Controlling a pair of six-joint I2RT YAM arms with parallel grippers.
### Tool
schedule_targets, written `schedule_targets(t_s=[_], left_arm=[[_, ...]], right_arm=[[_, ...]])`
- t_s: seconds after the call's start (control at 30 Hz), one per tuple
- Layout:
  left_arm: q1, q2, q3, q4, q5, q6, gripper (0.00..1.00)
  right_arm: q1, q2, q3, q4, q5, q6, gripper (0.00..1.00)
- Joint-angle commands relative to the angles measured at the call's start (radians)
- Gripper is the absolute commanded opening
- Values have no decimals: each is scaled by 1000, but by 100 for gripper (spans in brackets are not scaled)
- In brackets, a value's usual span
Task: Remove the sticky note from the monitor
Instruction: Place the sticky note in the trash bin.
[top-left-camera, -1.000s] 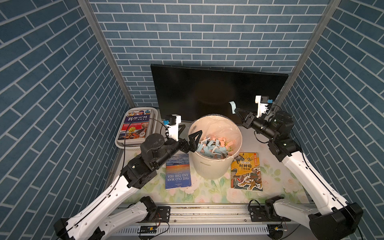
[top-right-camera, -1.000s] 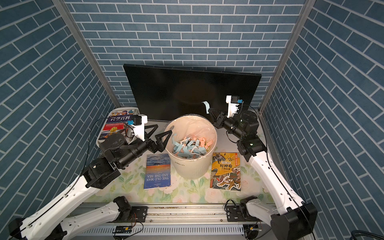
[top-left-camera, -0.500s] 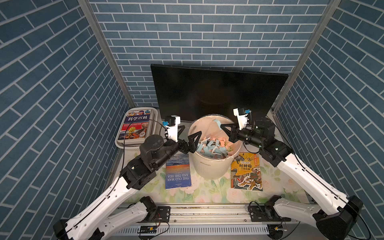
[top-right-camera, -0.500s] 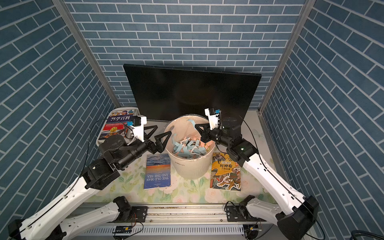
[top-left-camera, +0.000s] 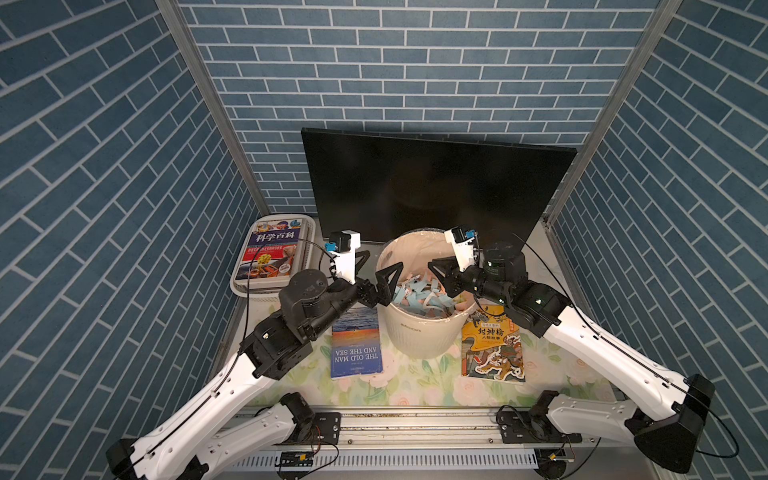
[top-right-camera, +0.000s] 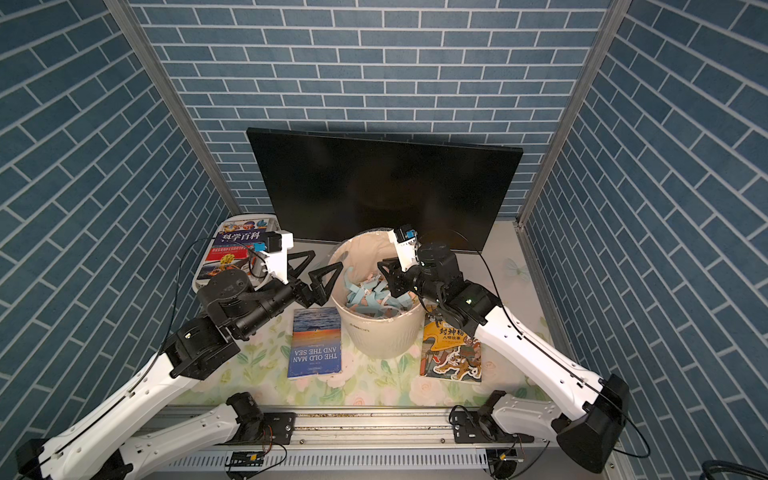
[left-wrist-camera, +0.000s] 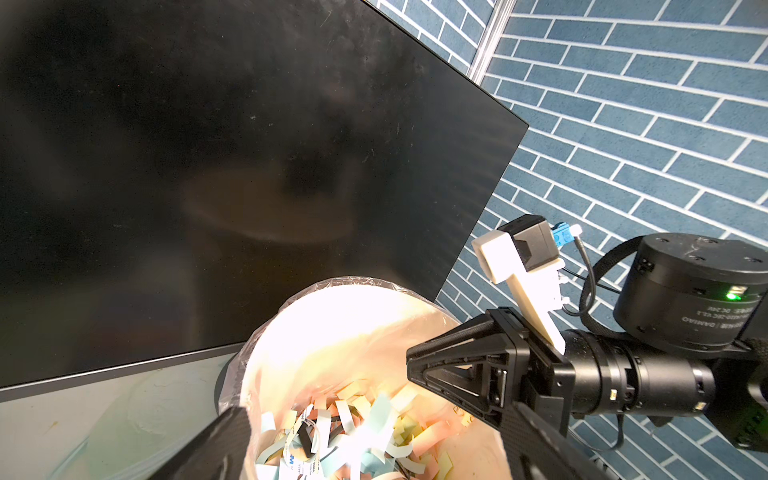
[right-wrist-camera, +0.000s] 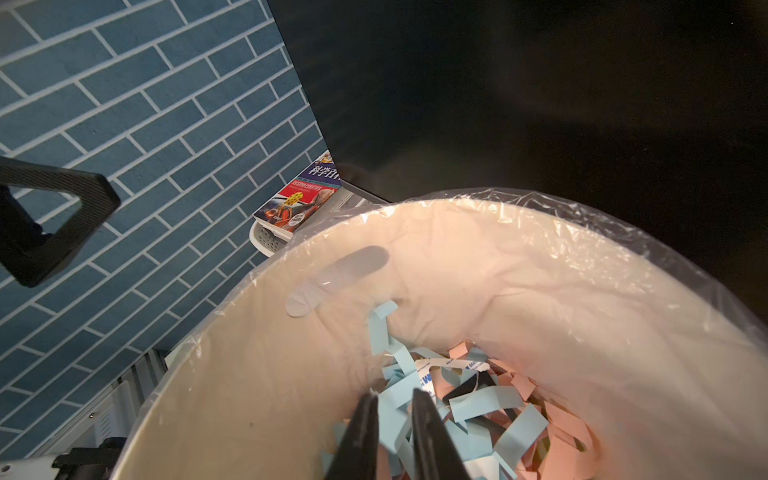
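Right gripper (right-wrist-camera: 394, 397) hangs inside the white bin (top-left-camera: 415, 332), over its right half, with its fingertips tilted down toward the heap of paper slips (right-wrist-camera: 490, 407). Its jaws stand slightly parted, leaving a narrow slot. A blue sticky note (right-wrist-camera: 388, 415) shows through that slot, but whether it touches either finger cannot be told.

The left gripper (top-left-camera: 384, 259) hovers at the bin's left rim with its jaws spread wide and nothing between them. One finger reaches over the rim and the other stays outside it.

The monitor (top-left-camera: 436, 187) stands upright just behind the bin and is far wider than it. In both top views the bin's back rim hides the middle of the monitor's lower edge. The dark screen carries a dim reflection of the bin. In the left wrist view, a strip of bare table shows between the monitor's bottom edge (left-wrist-camera: 124, 368) and the bin's rim (left-wrist-camera: 249, 357).

A clear plastic liner (right-wrist-camera: 582, 232) folds over the rim all the way round.

A blue book (top-left-camera: 355, 345) lies flat just left of the bin's base. A yellow book (top-left-camera: 494, 353) lies just right of the base, with its upper corner under the right arm. A white basket (top-left-camera: 249, 289) holding another book sits behind and to the left of the bin.

Open tabletop (top-left-camera: 415, 386) lies in front of the bin. A bare strip also runs along the bin's right side, up to the brick wall (top-left-camera: 665, 208).
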Motion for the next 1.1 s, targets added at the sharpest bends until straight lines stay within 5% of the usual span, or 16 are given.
schedule_targets(t_s=[0.0,0.43,0.6,0.67,1.07], left_arm=[[5,-9,-15,2,0,-2,100],[5,-24,-22,-6,-33,5,100],[5,-34,-32,3,-69,18,100],[6,-36,-31,3,-97,27,100],[21,-95,-57,-68,-551,5,100]], right_arm=[[7,5,34,-16,49,-26,25],[7,-29,32,-16,110,-59,44],[5,-56,26,-17,201,-103,66],[2,-68,23,-18,239,-124,97],[-136,-308,-173,51,525,-96,100]])
